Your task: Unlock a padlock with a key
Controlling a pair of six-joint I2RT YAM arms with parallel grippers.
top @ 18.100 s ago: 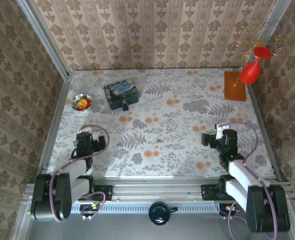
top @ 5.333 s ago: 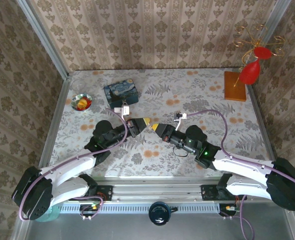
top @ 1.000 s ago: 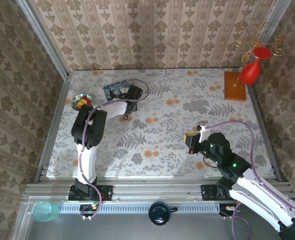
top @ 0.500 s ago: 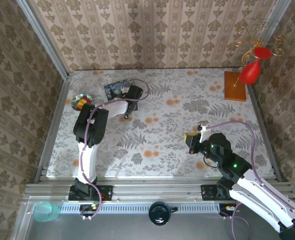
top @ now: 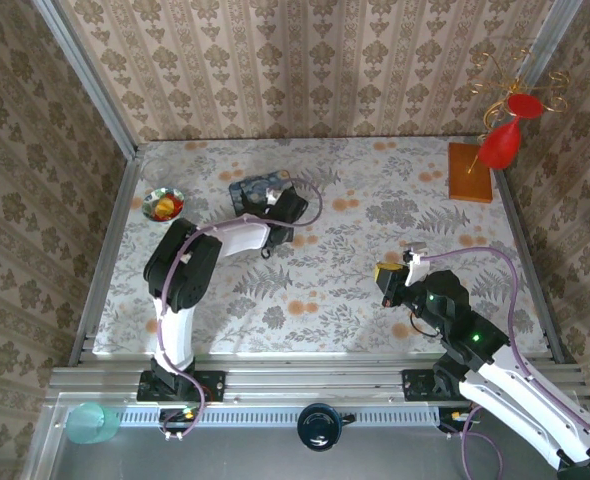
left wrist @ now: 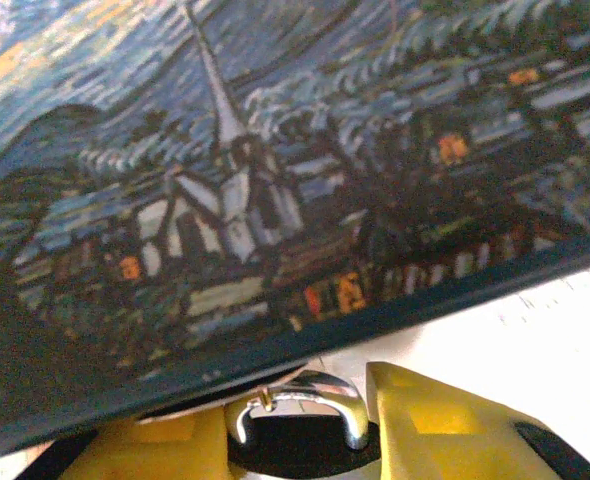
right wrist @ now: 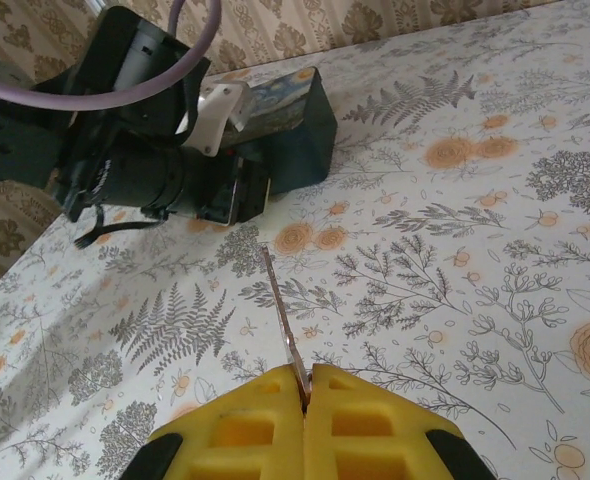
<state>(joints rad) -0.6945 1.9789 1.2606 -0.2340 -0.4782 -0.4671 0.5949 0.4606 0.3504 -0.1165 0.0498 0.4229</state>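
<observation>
The padlock (left wrist: pixel 302 412) is tiny, with a shiny shackle over a dark body, and it hangs at the lower edge of the blue night-sky tin (left wrist: pixel 275 170). My left gripper (left wrist: pixel 300 445) is shut on it, one yellow finger (left wrist: pixel 445 430) pressed against each side. In the top view the left gripper (top: pixel 275 205) lies against the tin (top: pixel 258 188) and covers the padlock. My right gripper (right wrist: pixel 305 385) is shut on the key (right wrist: pixel 283 315), whose thin metal blade sticks out toward the tin (right wrist: pixel 290 125). It hovers right of centre (top: pixel 385 274), well apart from the padlock.
A small shiny bowl (top: pixel 163 204) with red and yellow bits sits at the far left. A wooden block (top: pixel 472 172) with a red ornament (top: pixel 502 140) stands at the back right. Patterned walls enclose the table (top: pixel 315 290) on three sides.
My left gripper has swung to the right, and the tin has shifted right and turned with it. The right gripper has edged slightly right, still holding the key.
</observation>
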